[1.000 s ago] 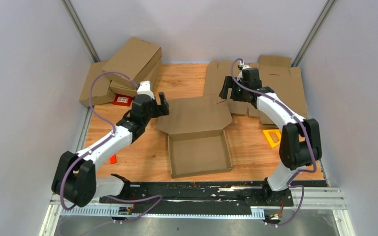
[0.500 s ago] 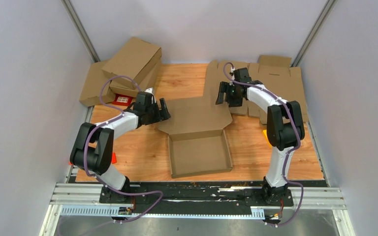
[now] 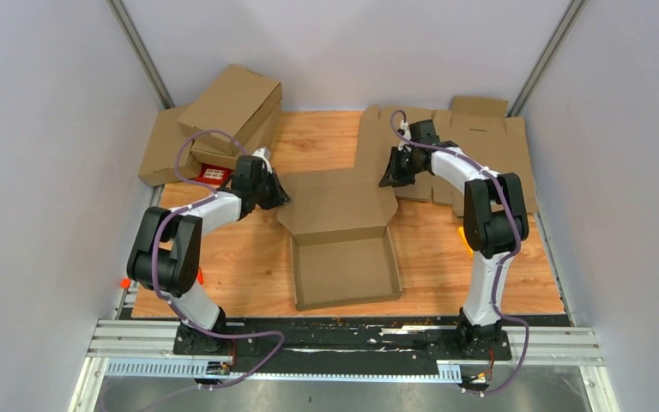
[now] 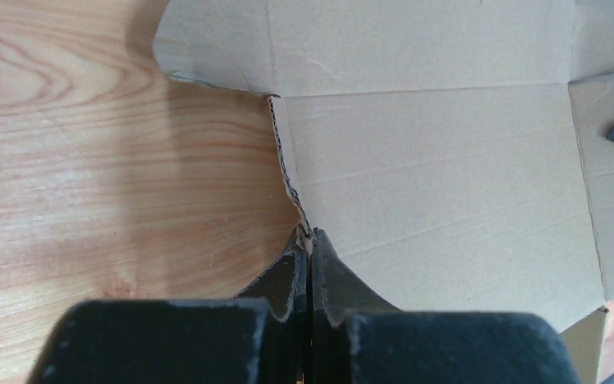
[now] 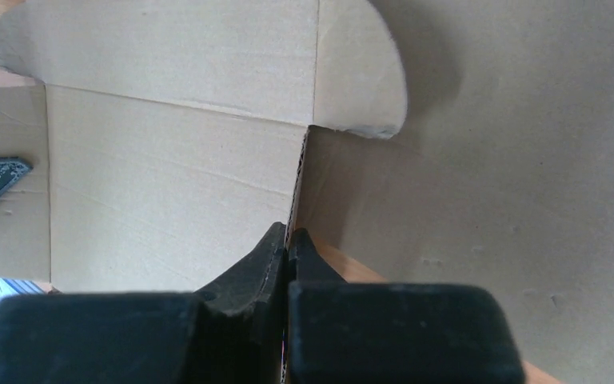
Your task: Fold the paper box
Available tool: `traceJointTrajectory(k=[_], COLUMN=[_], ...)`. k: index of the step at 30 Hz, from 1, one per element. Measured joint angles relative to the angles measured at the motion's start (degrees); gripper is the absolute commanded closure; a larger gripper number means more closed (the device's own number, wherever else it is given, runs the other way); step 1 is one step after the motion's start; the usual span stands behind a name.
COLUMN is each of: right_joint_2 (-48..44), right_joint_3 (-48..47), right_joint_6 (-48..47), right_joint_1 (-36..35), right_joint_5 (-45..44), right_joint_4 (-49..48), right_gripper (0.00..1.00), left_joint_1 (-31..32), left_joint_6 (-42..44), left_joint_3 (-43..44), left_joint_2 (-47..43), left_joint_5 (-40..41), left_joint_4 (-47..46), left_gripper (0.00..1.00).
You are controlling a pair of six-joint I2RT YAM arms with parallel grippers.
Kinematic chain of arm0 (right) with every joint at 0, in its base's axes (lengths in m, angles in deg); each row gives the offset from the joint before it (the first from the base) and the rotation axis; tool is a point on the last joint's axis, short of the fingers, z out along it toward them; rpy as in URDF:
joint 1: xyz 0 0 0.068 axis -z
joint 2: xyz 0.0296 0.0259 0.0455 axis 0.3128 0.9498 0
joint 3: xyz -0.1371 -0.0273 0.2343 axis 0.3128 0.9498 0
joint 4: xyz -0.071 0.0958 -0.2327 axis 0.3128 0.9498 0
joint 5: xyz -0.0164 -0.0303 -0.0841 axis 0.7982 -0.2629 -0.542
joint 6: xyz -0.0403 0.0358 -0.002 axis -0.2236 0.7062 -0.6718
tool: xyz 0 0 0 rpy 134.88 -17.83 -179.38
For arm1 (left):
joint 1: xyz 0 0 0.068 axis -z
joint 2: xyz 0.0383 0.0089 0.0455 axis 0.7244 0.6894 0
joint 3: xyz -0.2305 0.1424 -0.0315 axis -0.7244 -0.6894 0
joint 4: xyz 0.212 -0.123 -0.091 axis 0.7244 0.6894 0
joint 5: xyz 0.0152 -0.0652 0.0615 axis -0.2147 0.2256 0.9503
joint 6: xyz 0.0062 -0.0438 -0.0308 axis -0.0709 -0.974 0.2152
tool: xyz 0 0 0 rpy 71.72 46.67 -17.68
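The paper box [image 3: 344,270] lies in the middle of the wooden table, a shallow brown tray with its hinged lid [image 3: 336,203] open and lying back. My left gripper [image 3: 281,199] is shut on the lid's left edge [image 4: 289,178], the corrugated edge pinched between its fingertips [image 4: 308,238]. At the other side, my right gripper [image 3: 389,178] is shut on the lid's right edge [image 5: 297,184], with the fingertips [image 5: 289,232] clamping the cardboard. The lid's inner face [image 4: 440,176] fills the left wrist view and shows in the right wrist view as well [image 5: 168,192].
Closed brown mailer boxes [image 3: 232,107] are stacked at the back left over a red item [image 3: 214,175]. Flat cardboard blanks [image 3: 480,146] lie at the back right, under the right arm. A yellow piece [image 3: 474,239] sits right of the box. Grey walls close in both sides.
Both grippers moved in to the lid's side edges and shut on them, having stood open before. The box shifted slightly.
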Motion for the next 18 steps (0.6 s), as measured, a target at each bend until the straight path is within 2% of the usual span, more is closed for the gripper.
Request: traceJointTrajectory(k=[5, 10, 15, 18], right_joint_2=[-5.6, -19.0, -36.0, -44.0], right_joint_3=[4.3, 11.9, 25.4, 33.4], right_joint_6=[0.1, -2.0, -4.8, -6.0], right_joint_1=[-1.1, -4.7, -10.4, -13.4], right_joint_5=[-0.7, -8.8, -20.6, -25.5], right_joint_4=[-3.2, -7.3, -18.4, -26.1], right_gripper=[1.00, 1.00, 1.00, 0.94], left_joint_1=[1.5, 9.1, 15.5, 17.8], left_joint_6=[1.7, 7.3, 12.8, 15.7], left_joint_3=[-3.0, -8.8, -17.9, -25.3], left_joint_2=[-5.8, -18.4, -29.6, -34.8], left_joint_5=[3.8, 15.2, 24.2, 27.6], left_joint_4=[-1.9, -5.7, -16.9, -26.6], left_gripper=[1.00, 1.00, 1.00, 1.00])
